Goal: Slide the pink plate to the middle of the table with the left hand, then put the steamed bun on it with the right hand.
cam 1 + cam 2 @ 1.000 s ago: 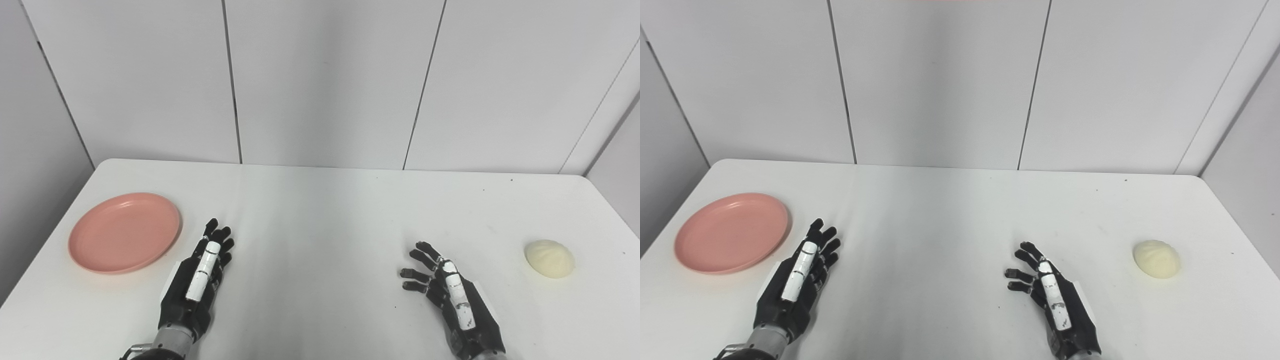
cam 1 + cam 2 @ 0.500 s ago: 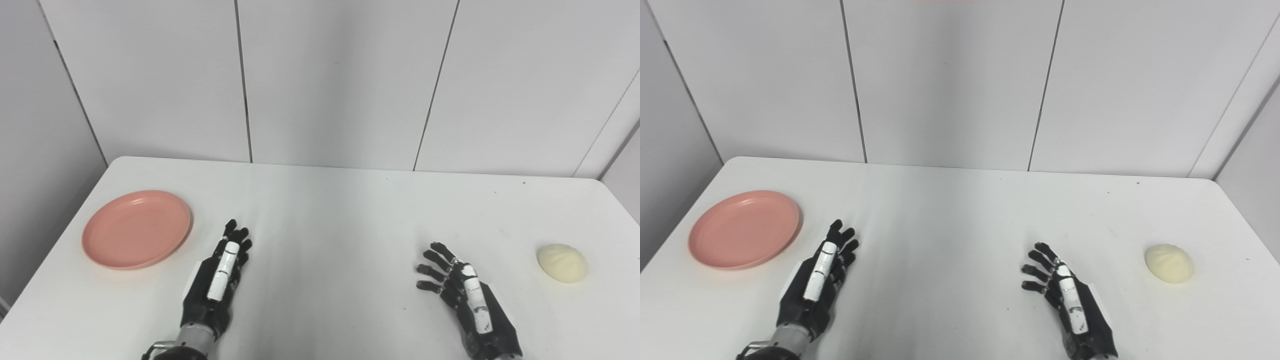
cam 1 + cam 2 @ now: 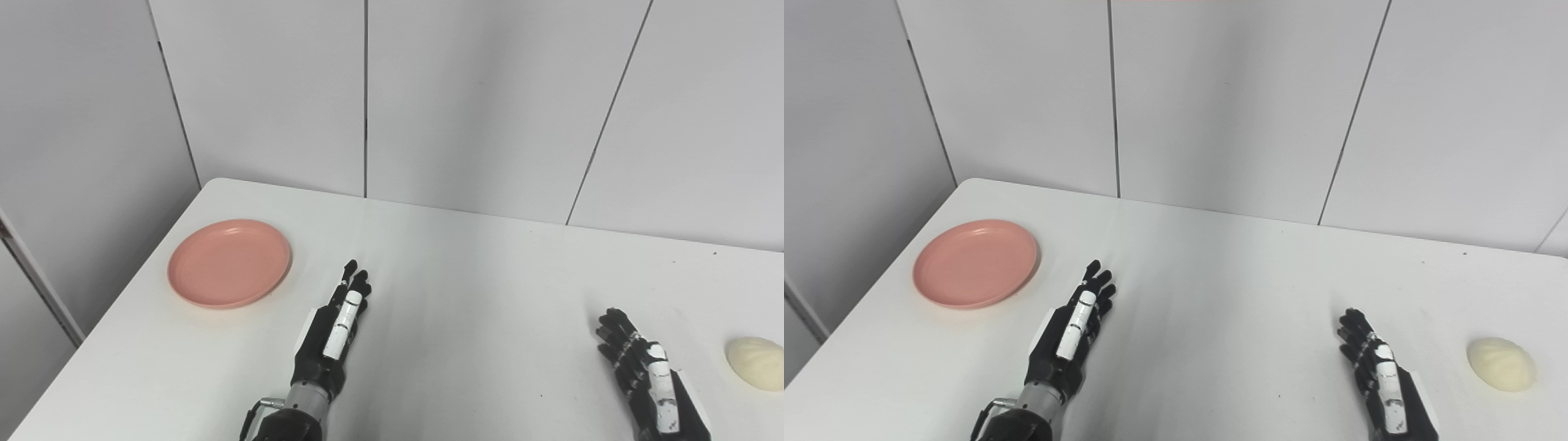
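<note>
White table (image 3: 465, 257) before grey panels. I see the plate (image 3: 229, 262) flat at frame left, up-left of my left hand (image 3: 334, 334), fingers extended, empty. Bun (image 3: 756, 362) lies lower right, long axis sideways, beside my empty, bunched right hand (image 3: 649, 383).

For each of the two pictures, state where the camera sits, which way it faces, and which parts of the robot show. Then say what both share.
Left eye view: on the head, looking down at the table; shows the left robot hand and right robot hand.
Right eye view: beside it, facing the same way; same hands, shifted left.
Shared: pink plate and steamed bun.
</note>
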Robot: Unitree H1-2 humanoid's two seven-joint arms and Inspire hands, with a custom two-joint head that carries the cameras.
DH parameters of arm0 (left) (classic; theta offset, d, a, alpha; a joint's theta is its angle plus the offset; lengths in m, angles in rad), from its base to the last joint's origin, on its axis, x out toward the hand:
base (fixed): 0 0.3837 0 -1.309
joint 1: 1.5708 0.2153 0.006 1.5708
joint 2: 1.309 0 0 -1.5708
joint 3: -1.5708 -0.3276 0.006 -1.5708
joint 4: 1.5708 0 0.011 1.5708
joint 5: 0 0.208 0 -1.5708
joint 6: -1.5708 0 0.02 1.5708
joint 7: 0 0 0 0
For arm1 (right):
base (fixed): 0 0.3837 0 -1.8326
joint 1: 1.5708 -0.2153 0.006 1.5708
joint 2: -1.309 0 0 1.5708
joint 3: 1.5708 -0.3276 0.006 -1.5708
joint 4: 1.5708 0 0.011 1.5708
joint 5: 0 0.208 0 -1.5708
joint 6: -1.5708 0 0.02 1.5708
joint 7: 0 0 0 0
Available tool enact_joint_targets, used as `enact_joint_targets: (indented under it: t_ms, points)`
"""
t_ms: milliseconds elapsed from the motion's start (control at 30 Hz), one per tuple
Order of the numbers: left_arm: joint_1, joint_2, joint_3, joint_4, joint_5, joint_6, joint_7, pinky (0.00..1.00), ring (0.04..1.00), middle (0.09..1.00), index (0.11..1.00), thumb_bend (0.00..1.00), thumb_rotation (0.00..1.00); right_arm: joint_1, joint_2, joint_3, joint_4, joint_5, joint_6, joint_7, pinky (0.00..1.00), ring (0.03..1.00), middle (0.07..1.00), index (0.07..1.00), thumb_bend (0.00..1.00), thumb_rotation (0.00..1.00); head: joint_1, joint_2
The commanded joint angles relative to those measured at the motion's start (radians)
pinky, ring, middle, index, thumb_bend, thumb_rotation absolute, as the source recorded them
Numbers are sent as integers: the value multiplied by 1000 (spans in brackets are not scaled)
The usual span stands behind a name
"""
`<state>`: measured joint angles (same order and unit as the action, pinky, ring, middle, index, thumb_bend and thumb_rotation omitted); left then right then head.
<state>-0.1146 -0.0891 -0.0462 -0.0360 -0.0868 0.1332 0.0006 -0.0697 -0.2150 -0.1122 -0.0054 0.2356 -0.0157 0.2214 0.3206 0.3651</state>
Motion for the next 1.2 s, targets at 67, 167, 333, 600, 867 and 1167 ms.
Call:
enact_joint_targets:
  t_ms: [67, 167, 333, 600, 867, 1167]
  points:
    - [-25, -19, -16, 23, 9, -19, -7, 1000, 975, 987, 1000, 525, 843, 8, 2, -3, 39, 1, -76, 11, 1000, 987, 949, 909, 730, 1000, -1, -8]
    - [-26, -17, -14, 33, 8, -29, -9, 1000, 973, 988, 1000, 523, 843, 6, 6, 0, 45, 0, -81, 8, 1000, 984, 948, 907, 734, 1000, -5, -10]
    - [-24, -8, -9, 38, -1, -36, -17, 1000, 974, 990, 1000, 537, 847, 6, 10, 7, 45, -4, -79, 7, 1000, 983, 948, 906, 759, 1000, -21, -13]
    - [-12, 6, 6, 12, -6, -44, -22, 1000, 974, 990, 1000, 607, 843, 16, 30, 19, 25, -13, -62, -6, 1000, 981, 946, 902, 780, 1000, -40, -19]
    - [-58, 22, 56, -133, -38, -33, -8, 984, 937, 959, 1000, 777, 802, 26, 48, 26, 7, -29, -50, -24, 1000, 958, 932, 893, 769, 1000, -67, -13]
    - [-261, 99, 187, -208, -85, 4, 33, 935, 922, 939, 985, 842, 866, 29, 47, 31, 4, -41, -62, -23, 993, 934, 920, 895, 752, 1000, -73, -18]
